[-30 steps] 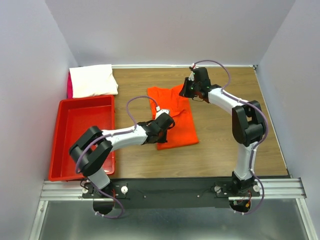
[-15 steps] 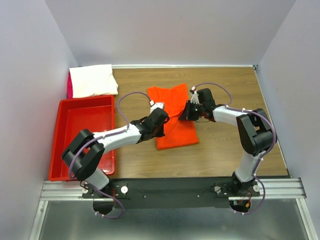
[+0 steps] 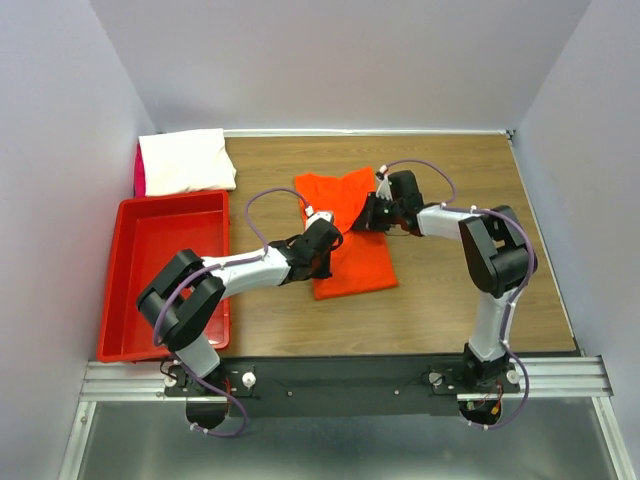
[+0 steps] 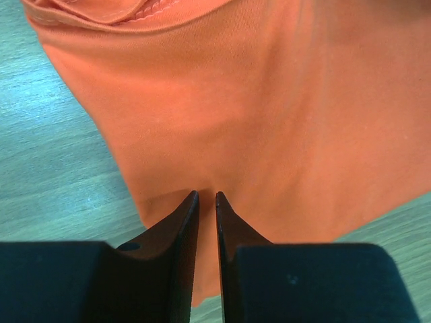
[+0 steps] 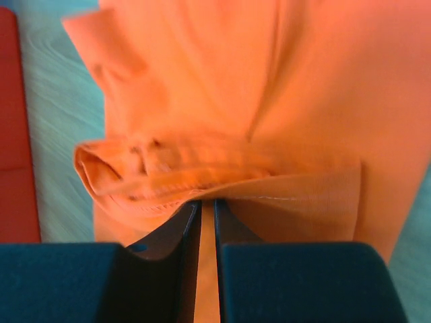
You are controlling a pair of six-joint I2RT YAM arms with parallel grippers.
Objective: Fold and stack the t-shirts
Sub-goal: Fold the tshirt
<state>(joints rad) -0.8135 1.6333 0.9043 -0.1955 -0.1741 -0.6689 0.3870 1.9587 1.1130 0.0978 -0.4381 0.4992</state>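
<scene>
Garment, orange-red t-shirt [image 3: 362,265]: soft cloth, spread on the wooden worktop [image 3: 450,170] near its middle, between the two arms. Left end effector [image 4: 205,196]: just over the shirt near its left edge, jaws slightly open and holding no cloth, with smooth fabric below. Right end effector [image 5: 207,202]: grasping the same shirt on its far right side (cloth shows in the narrow slit between the jaws), with a rumpled, stitched edge bunched just past the tips. White t-shirt [image 3: 185,162]: folded, at the far left corner of the worktop, well apart from the orange-red one. Pink t-shirt [image 3: 140,172]: only a sliver visible, at the white one's left edge. Red bin [image 3: 165,270]: rigid plastic, along the left side, near the left arm.
</scene>
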